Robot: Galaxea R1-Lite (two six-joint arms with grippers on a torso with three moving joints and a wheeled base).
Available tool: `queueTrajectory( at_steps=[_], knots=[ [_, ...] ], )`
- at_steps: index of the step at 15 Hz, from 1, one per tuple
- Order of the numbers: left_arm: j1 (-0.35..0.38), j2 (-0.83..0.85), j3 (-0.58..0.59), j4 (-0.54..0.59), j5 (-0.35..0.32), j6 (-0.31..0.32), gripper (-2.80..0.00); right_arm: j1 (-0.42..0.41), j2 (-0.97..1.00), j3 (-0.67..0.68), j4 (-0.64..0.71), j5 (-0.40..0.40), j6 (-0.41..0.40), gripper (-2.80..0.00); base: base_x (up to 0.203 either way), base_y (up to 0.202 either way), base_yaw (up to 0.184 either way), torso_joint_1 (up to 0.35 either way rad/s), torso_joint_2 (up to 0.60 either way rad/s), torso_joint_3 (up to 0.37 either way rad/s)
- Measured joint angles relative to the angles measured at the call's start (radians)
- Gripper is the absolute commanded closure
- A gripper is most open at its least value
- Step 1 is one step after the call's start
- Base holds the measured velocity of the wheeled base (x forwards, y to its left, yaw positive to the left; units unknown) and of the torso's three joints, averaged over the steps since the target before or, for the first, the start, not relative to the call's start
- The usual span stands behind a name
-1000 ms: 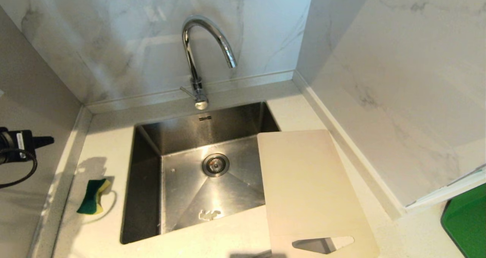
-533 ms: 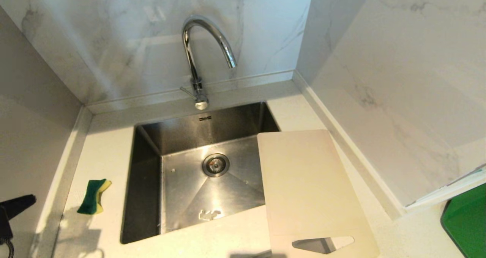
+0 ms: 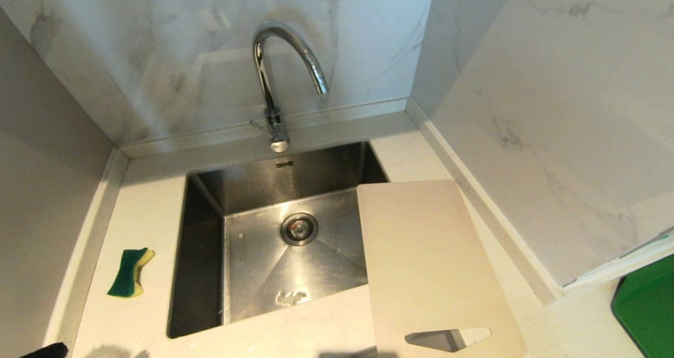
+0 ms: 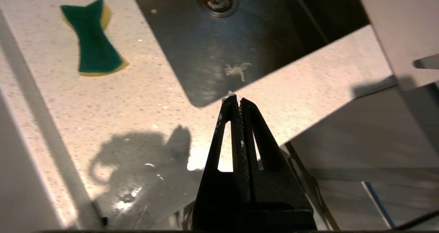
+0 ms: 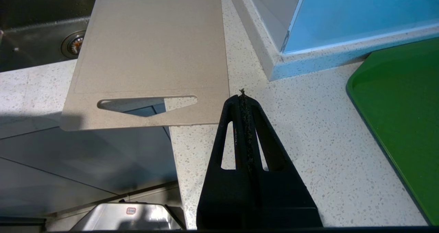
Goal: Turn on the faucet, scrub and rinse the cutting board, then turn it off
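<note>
A kitchen: steel sink [image 3: 202,252] sunk in a speckled countertop [image 3: 142,216], chrome faucet [image 3: 274,84] at twelve o'clock, marble-look walls [image 3: 553,110].

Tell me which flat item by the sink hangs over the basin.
The cutting board: its far left corner overhangs the sink. The sponge lies wholly on the counter, left of the basin.

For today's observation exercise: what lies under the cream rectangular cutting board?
Under the cream rectangular cutting board lie the steel sink's right rim and speckled white countertop; its handle end overhangs the counter edge. The rest beneath is covered.
</note>
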Motion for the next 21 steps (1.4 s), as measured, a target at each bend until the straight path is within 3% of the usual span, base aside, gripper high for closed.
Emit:
queueTrajectory(
  at_steps=[4, 7, 10, 12, 14, 17, 21],
  knots=[
    [-0.118, -0.188, 0.038, 0.11, 0.031, -0.056, 0.0, 0.0, 0.0, 0.0, 0.0, -0.001, 0.0, 0.0, 0.0, 0.0, 0.0, 0.0, 0.0, 0.0],
    [-0.182, -0.338, 0.051, 0.193, 0.184, -0.054, 0.0, 0.0, 0.0, 0.0, 0.0, -0.001, 0.0, 0.0, 0.0, 0.0, 0.0, 0.0, 0.0, 0.0],
    [-0.183, -0.481, 0.063, 0.214, 0.349, 0.034, 0.0, 0.0, 0.0, 0.0, 0.0, 0.0, 0.0, 0.0, 0.0, 0.0, 0.0, 0.0, 0.0, 0.0],
    [-0.178, -0.571, 0.068, 0.256, 0.408, 0.088, 0.0, 0.0, 0.0, 0.0, 0.0, -0.002, 0.002, 0.0, 0.0, 0.0, 0.0, 0.0, 0.0, 0.0],
    [-0.175, -0.624, 0.072, 0.309, 0.475, 0.068, 0.0, 0.0, 0.0, 0.0, -0.001, -0.002, 0.002, 0.0, 0.0, 0.0, 0.0, 0.0, 0.0, 0.0],
    [-0.173, -0.651, 0.075, 0.303, 0.487, -0.005, 0.0, 0.0, 0.0, 0.0, -0.002, -0.003, 0.015, 0.0, 0.0, 0.0, 0.0, 0.0, 0.0, 0.0],
    [-0.174, -0.658, 0.076, 0.302, 0.488, -0.017, 0.0, 0.0, 0.0, 0.0, -0.002, -0.003, 0.015, 0.0, 0.0, 0.0, 0.0, 0.0, 0.0, 0.0]
  ],
)
